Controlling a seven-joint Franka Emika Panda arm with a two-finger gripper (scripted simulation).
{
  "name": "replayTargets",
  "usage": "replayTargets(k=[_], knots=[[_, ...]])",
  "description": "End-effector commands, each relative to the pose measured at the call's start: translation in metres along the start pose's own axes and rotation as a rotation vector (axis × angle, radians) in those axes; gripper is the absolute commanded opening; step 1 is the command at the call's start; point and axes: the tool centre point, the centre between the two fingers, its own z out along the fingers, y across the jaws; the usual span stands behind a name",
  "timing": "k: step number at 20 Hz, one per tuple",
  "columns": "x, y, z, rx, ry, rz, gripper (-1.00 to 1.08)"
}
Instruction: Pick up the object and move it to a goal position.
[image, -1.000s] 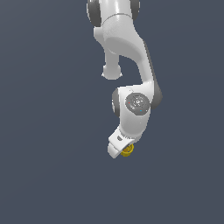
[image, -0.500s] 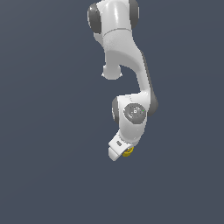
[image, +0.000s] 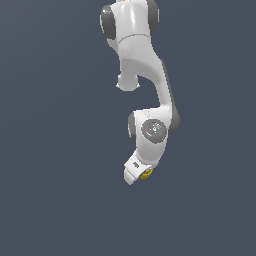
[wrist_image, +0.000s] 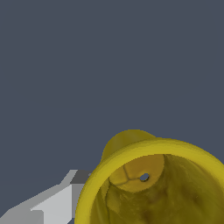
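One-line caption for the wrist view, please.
Wrist view: the yellow cup fills the lower right of the frame close up, hollow interior facing the camera, one grey finger of the hand beside it against a plain dark background.

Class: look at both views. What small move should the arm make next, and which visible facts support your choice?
Probably keep the grip and carry on toward the goal. In the wrist view the yellow cup fills the lower right of the frame beside a finger, and in the exterior view it sits tucked against the hand, so it looks held. No goal marker is visible, so direction is uncertain.
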Motion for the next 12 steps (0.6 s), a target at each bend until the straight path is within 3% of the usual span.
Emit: replayTargets(k=[1, 12], knots=[[0.000, 0.000, -0.001, -0.001, 0.001, 0.000, -1.00], [-0.011, 0.005, -0.003, 0.000, 0.000, 0.000, -1.00]])
